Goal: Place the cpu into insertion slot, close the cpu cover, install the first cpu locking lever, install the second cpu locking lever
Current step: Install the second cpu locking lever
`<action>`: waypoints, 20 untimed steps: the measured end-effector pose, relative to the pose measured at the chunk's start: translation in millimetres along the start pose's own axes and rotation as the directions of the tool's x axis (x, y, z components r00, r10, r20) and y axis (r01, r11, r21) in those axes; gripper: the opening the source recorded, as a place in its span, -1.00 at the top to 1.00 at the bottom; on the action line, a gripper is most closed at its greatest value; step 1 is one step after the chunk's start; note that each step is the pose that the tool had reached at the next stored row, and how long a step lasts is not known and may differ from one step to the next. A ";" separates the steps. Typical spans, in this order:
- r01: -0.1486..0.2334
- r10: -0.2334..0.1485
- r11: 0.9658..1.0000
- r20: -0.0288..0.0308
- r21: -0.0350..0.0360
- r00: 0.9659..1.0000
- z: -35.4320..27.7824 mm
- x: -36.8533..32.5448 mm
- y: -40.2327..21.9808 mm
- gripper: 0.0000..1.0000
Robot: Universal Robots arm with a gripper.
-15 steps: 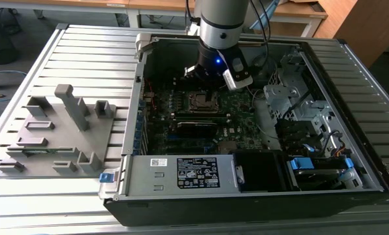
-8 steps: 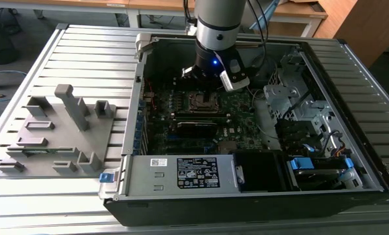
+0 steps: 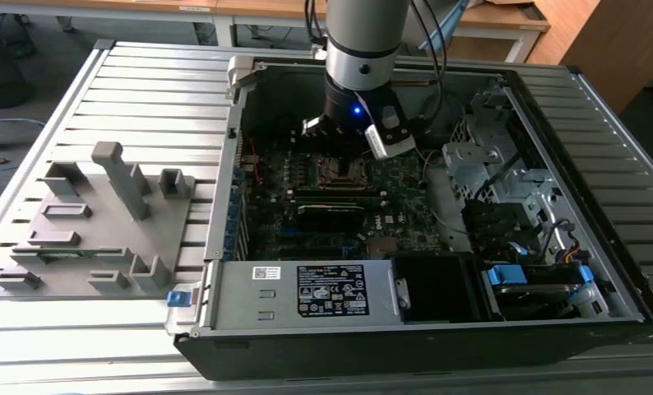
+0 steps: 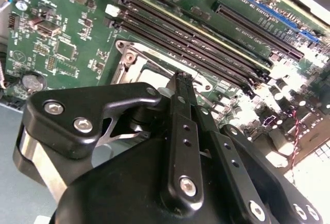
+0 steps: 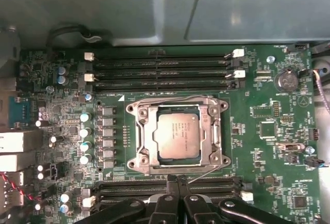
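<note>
The cpu (image 5: 178,133) lies flat in the insertion slot (image 5: 135,163), its dull metal top facing up. The silver cpu cover (image 5: 147,136) is down, framing the chip. One thin wire lever (image 5: 170,100) curves along the socket's far edge. A second lever (image 5: 209,171) angles out at the near corner. My gripper (image 5: 176,180) is shut with nothing between its fingers, the tips at the socket's near edge beside that second lever. In the second wrist view the gripper (image 4: 180,77) points down at the slot (image 4: 136,61). In the exterior view the arm (image 3: 362,66) stands over the slot (image 3: 338,170).
Long black memory slots (image 5: 160,72) run on both sides of the socket. A row of capacitors (image 5: 85,131) and a coin battery (image 5: 284,79) flank it. The open case holds a white-labelled silver box (image 3: 304,292) and drive bays (image 3: 491,164). A grey fixture (image 3: 96,222) sits at the exterior view's left.
</note>
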State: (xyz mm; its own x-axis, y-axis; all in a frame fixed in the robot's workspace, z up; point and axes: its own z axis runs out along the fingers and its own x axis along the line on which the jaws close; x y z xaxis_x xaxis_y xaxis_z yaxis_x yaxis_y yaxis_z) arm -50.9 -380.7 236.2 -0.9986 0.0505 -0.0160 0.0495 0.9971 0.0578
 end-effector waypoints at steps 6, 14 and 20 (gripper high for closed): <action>-0.001 0.001 1.000 0.000 0.004 1.000 5.0 10.1 -1.0 0.79; -0.003 0.003 1.000 0.000 0.006 1.000 10.3 17.9 -5.2 0.79; -0.003 0.003 1.000 0.000 0.006 1.000 11.4 18.8 -5.8 0.79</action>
State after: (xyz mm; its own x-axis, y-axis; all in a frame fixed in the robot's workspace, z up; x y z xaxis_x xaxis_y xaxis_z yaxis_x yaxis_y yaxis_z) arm -69.8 -384.9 224.2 -0.9984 0.0533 -0.0162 0.0524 0.9973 0.0517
